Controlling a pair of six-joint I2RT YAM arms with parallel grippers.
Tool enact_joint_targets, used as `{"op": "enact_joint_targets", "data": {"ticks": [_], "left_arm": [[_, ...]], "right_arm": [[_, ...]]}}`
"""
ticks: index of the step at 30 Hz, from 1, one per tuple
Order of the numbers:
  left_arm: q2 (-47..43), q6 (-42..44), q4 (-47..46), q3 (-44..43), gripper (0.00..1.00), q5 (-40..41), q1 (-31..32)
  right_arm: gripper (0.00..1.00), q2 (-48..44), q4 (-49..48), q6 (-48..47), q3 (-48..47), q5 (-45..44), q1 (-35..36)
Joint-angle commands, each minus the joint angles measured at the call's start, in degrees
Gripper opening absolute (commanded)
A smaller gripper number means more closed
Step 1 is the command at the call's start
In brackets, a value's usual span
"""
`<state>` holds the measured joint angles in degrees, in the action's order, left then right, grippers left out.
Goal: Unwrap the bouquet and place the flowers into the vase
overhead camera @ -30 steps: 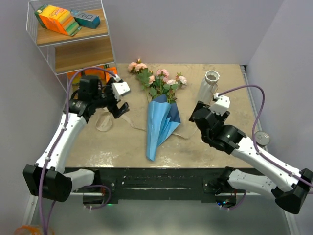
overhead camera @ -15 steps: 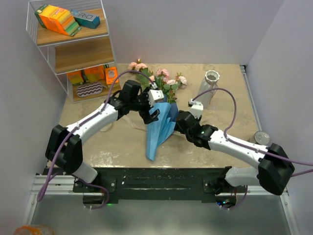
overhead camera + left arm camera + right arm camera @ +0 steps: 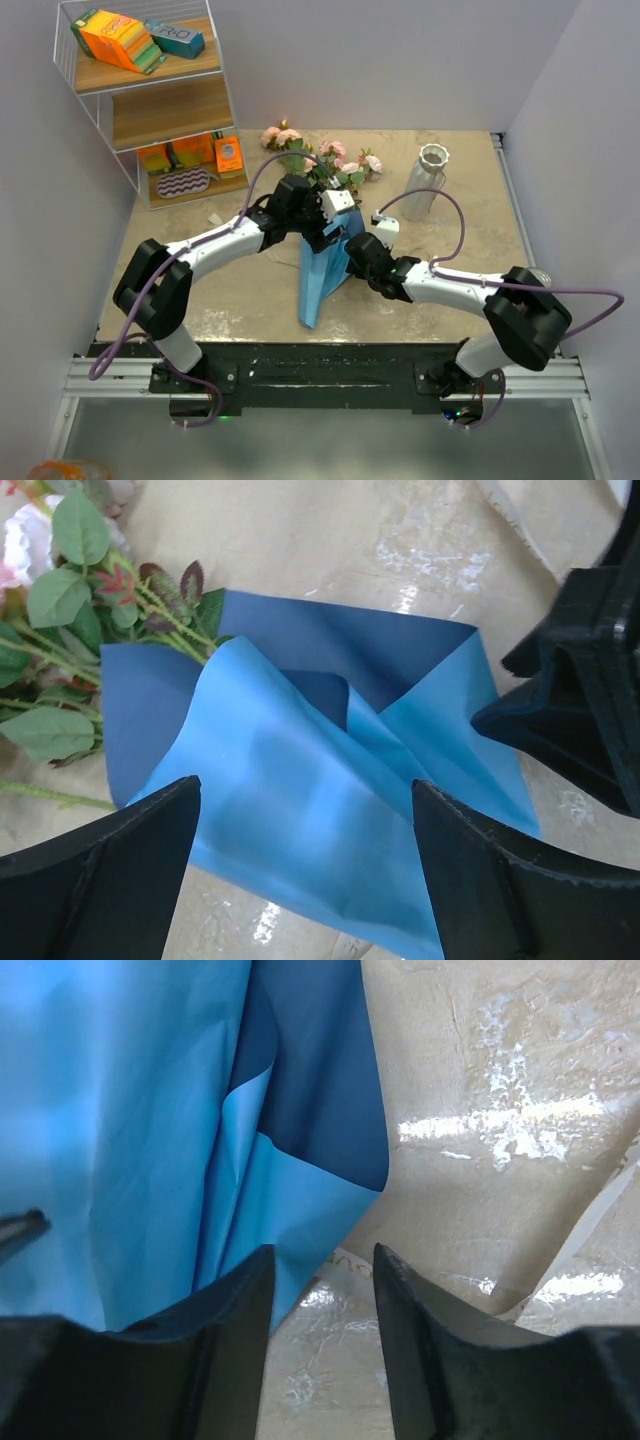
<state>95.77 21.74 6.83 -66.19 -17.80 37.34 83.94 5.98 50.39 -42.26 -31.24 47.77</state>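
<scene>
The bouquet lies in the middle of the table, its blue paper cone (image 3: 318, 275) pointing toward me. The flowers (image 3: 340, 165), pink roses with green leaves, spill out at the far end, and their leaves (image 3: 60, 610) show in the left wrist view. My left gripper (image 3: 335, 215) hovers open and wide over the cone's open end, the blue paper (image 3: 300, 760) spread between its fingers (image 3: 120, 870). My right gripper (image 3: 320, 1255) sits low at the cone's right edge, jaws narrowed but open, a paper corner (image 3: 300, 1210) beside its left finger. The white vase (image 3: 425, 180) stands at the back right.
A wire shelf (image 3: 150, 95) with coloured boxes stands at the back left, small packets (image 3: 190, 155) on its lowest level. A cream ribbon strip (image 3: 590, 1230) lies on the table right of the cone. The two grippers are close together over the bouquet.
Both arms have swung in from the sides to the bouquet's cone. The right gripper's jaws have narrowed a good deal; the left jaws have stayed wide.
</scene>
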Motion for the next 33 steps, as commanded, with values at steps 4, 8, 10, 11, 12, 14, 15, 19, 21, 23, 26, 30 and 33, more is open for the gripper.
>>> {"op": "enact_joint_targets", "data": {"ticks": [4, 8, 10, 11, 12, 14, 15, 19, 21, 23, 26, 30, 33], "left_arm": [[-2.3, -2.8, -8.6, -1.5, 0.99, 0.2, -8.7], [-1.4, 1.3, -5.2, -2.7, 1.00, -9.2, -11.0], [0.3, 2.3, -4.2, -4.0, 1.00, -14.7, -11.7], [1.3, 3.8, -2.5, -4.8, 1.00, -15.6, -12.2], [2.2, 4.7, -1.2, -6.6, 1.00, -16.6, -12.6], [5.5, 7.0, 3.2, -8.9, 1.00, -20.2, -13.5], [6.5, 7.9, 5.2, -11.2, 1.00, -22.0, -14.0], [11.3, 10.6, 11.7, -15.3, 0.97, -24.9, -15.1], [11.8, 10.3, 11.2, -15.9, 0.95, -24.7, -15.8], [12.7, 10.1, 12.3, -16.8, 0.89, -25.9, -16.7], [13.0, 10.9, 14.8, -18.2, 0.79, -26.7, -16.8], [12.6, 10.9, 15.8, -18.6, 0.47, -28.6, -16.7], [13.0, 10.2, 16.8, -19.7, 0.19, -29.2, -16.4]], "right_arm": [[0.72, -6.0, -1.5, -1.0, 1.1, -0.8, 0.0], [0.73, -10.1, -1.1, -2.5, 2.3, -0.9, 0.0], [0.73, -12.2, -1.0, -2.9, 2.9, -0.6, 0.0], [0.73, -13.0, -0.9, -3.2, 3.1, -0.5, 0.0], [0.73, -13.6, -0.7, -3.5, 3.2, -0.3, 0.0], [0.72, -15.7, -0.1, -4.1, 3.6, -0.1, 0.0], [0.72, -16.4, 0.1, -4.4, 3.7, 0.0, 0.0], [0.72, -20.4, 2.1, -6.6, 3.3, 0.0, 0.0], [0.70, -23.1, 3.5, -7.1, 3.1, -0.4, 0.0], [0.69, -25.6, 4.7, -7.5, 2.9, -0.5, 0.0], [0.69, -27.9, 6.5, -7.6, 2.4, -0.9, 0.0], [0.68, -29.4, 8.2, -7.7, 1.8, -2.1, 0.0], [0.68, -29.8, 9.1, -7.5, 1.7, -2.4, 0.0]]}}
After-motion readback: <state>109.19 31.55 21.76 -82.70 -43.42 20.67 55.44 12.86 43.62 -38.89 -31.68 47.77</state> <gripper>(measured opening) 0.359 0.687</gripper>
